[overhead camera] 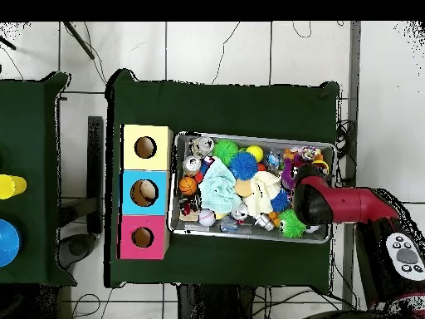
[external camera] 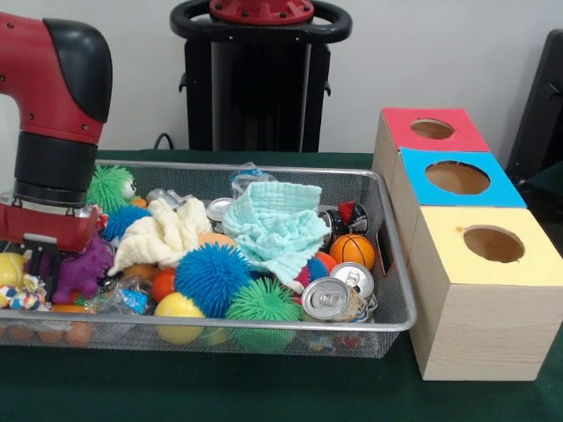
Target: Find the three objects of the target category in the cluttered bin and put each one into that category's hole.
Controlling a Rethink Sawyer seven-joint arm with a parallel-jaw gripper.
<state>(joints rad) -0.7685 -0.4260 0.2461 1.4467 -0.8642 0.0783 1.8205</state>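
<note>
Red and black arm (external camera: 53, 123) down over one end of the wire bin (external camera: 398, 290), the end farthest from the boxes. Gripper (external camera: 44, 264) sunk among the clutter there, black parts just visible below the red wrist; could not tell whether spread or pressed together, nor whether anything was pinched. Right beside it, a purple toy animal (external camera: 84, 268), close enough to seem touching. Yellow ball (external camera: 9, 268) and a knotted rope toy (external camera: 22, 297) at the bin's edge on the gripper's other side.

Rest of the bin heaped full: pale green cloth (external camera: 277, 224) in the middle, cream cloth (external camera: 163, 233) next to it, blue spiky ball (external camera: 211, 277) and green spiky ball (external camera: 262, 303) toward the front rim, another green spiky ball (external camera: 110, 186) near the arm. Drink can (external camera: 325, 299) lying on its side at the front corner nearest the boxes, a second can (external camera: 354, 280) just behind it, small basketball (external camera: 352, 251) beside those.

Three wooden boxes in a row against the bin's end on the green surface (external camera: 220, 387): yellow-topped box (external camera: 488, 290), blue-topped box (external camera: 457, 180), red-topped box (external camera: 431, 130), each with a round hole in its top. Target category not told by the pictures; holes showed nothing inside.

From overhead, arm reaching across the bin's end, gripper hidden beneath it.
</note>
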